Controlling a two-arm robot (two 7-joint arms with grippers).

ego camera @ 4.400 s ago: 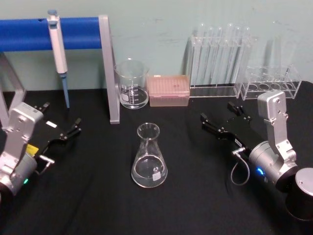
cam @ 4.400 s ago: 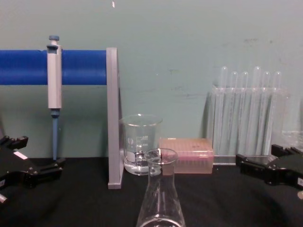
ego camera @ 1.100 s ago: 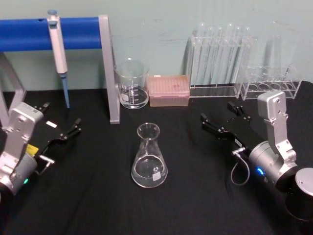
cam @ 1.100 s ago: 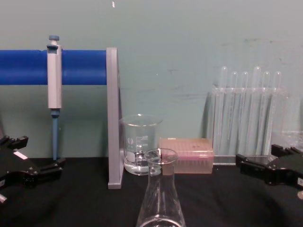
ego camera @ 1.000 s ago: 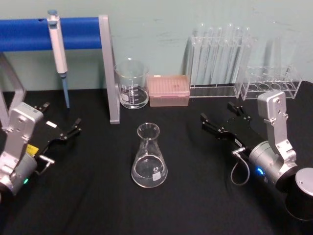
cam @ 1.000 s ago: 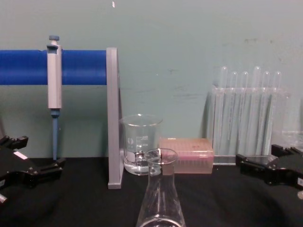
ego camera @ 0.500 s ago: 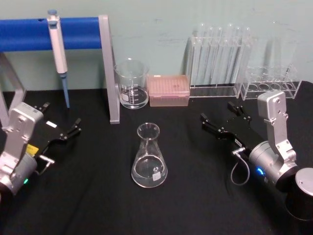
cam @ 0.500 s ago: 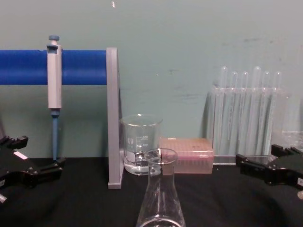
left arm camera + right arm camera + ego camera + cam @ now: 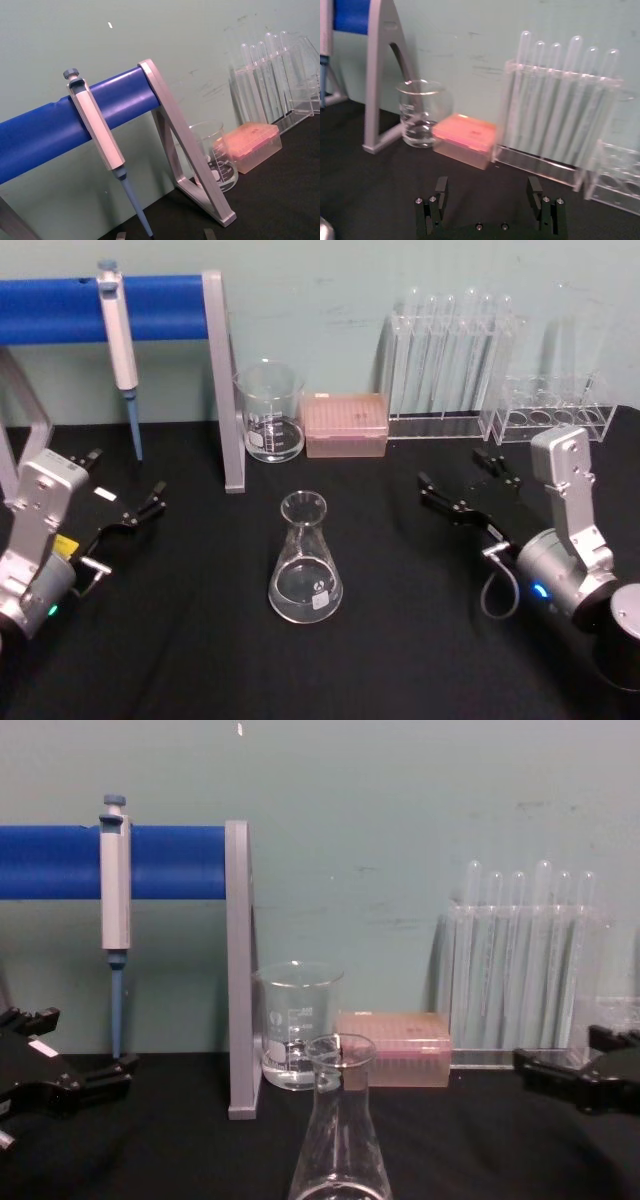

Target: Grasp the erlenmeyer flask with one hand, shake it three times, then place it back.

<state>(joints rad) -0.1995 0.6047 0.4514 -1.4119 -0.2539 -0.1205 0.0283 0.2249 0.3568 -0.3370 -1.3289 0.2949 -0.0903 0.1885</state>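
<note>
Glass flask stands upright on the black bench at centre frame in the head view, untouched, a little liquid in its base. Right gripper sits well apart at mid-right, jaws open and empty; left gripper parked at left edge, jaws also open. Risk: smooth tapered glass could slip or tip if the jaws close off-centre on the neck.

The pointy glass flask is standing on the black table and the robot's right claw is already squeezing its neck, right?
Not quite. The flask does stand upright on the black table, but the right gripper is open and well off to its side, not touching it. The head view shows the gap.
</note>
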